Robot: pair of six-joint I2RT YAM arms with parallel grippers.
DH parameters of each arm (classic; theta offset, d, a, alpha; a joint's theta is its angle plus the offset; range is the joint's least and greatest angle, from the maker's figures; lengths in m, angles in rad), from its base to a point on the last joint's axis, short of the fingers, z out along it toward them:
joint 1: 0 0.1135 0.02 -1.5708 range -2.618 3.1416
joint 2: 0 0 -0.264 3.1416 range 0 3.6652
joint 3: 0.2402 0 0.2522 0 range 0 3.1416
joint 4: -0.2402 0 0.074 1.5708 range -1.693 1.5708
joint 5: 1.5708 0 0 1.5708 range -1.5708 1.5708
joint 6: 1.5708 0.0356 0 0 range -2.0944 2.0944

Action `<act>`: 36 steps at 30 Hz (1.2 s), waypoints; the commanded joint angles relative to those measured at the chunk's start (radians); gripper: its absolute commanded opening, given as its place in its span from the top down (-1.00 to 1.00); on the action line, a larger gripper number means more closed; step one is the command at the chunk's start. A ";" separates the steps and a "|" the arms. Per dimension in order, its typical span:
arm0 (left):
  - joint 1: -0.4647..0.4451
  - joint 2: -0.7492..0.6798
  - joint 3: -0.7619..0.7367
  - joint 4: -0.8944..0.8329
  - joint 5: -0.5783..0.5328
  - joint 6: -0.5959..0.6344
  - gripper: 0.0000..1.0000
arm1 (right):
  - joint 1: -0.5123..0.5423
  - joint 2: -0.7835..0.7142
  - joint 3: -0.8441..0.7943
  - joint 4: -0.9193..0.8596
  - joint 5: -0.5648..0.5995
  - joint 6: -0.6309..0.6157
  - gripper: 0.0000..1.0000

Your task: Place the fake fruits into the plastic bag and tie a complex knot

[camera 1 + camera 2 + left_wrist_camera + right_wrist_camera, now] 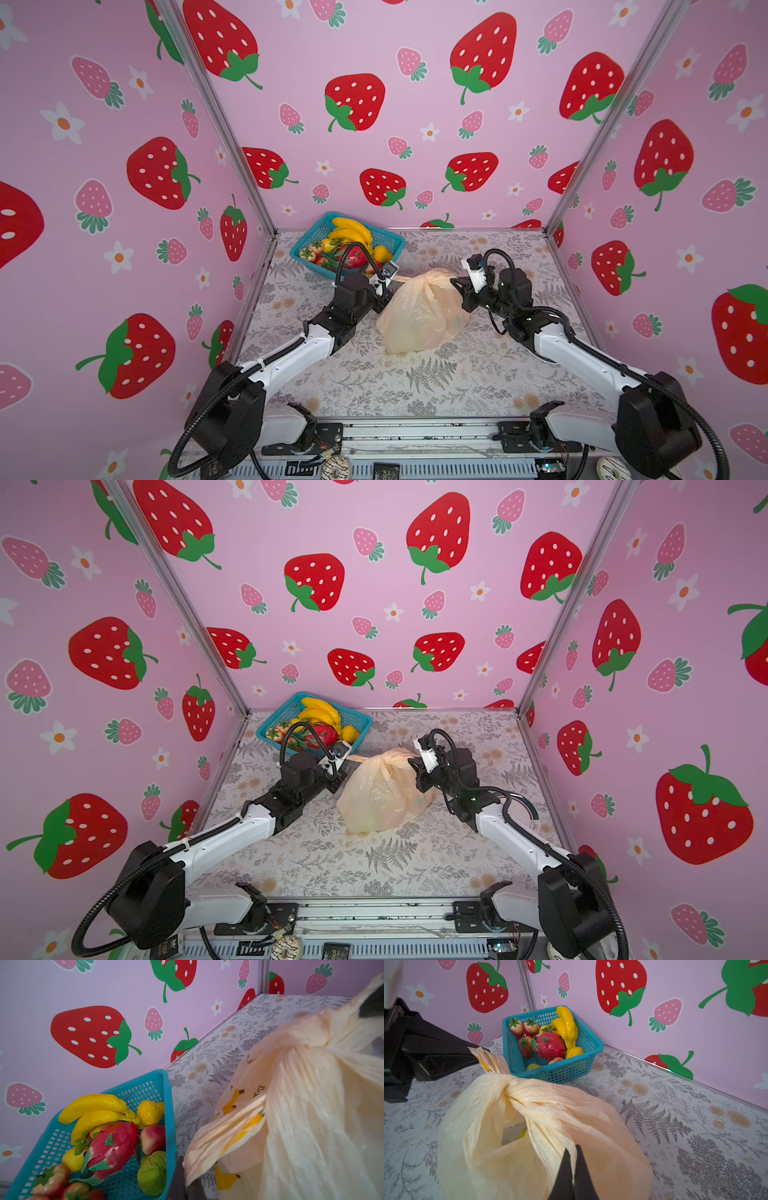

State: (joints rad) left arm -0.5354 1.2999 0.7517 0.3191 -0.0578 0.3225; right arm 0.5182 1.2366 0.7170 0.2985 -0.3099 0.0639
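Right wrist view: bag, thin translucent peach film with banana prints, mid-table near the basket of fruits; judged light, soft, slippery and easily torn. Knot bunched on top, best held by the flat handle ends beside it. Left gripper and right gripper each pinched closed on one end.

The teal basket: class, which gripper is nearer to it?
Left. The left gripper, shut on the plastic bag, sits beside the teal basket; the right gripper, also shut on it, is beyond the knot, farther off.
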 commanded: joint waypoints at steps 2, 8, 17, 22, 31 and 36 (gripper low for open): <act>0.014 -0.037 -0.017 0.040 -0.066 -0.224 1.00 | -0.006 -0.011 -0.031 0.019 0.039 0.029 1.00; 0.013 -0.050 -0.055 0.075 0.005 -0.467 1.00 | -0.007 -0.066 -0.076 0.008 0.138 0.033 1.00; 0.013 -0.074 -0.127 0.091 -0.062 -0.540 1.00 | -0.007 -0.103 -0.132 0.042 0.200 0.037 1.00; 0.016 -0.082 -0.133 0.080 -0.103 -0.545 1.00 | -0.008 -0.112 -0.141 0.034 0.234 0.034 1.00; 0.033 -0.062 -0.149 0.078 -0.130 -0.546 1.00 | -0.007 -0.138 -0.156 0.022 0.310 0.036 1.00; 0.042 -0.060 -0.155 0.077 -0.119 -0.550 1.00 | -0.007 -0.140 -0.159 0.023 0.305 0.040 1.00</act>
State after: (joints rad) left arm -0.5251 1.2381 0.6083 0.3866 -0.0715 -0.2073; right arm 0.5274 1.1202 0.5705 0.3279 -0.1062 0.0860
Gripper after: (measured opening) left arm 0.045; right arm 0.048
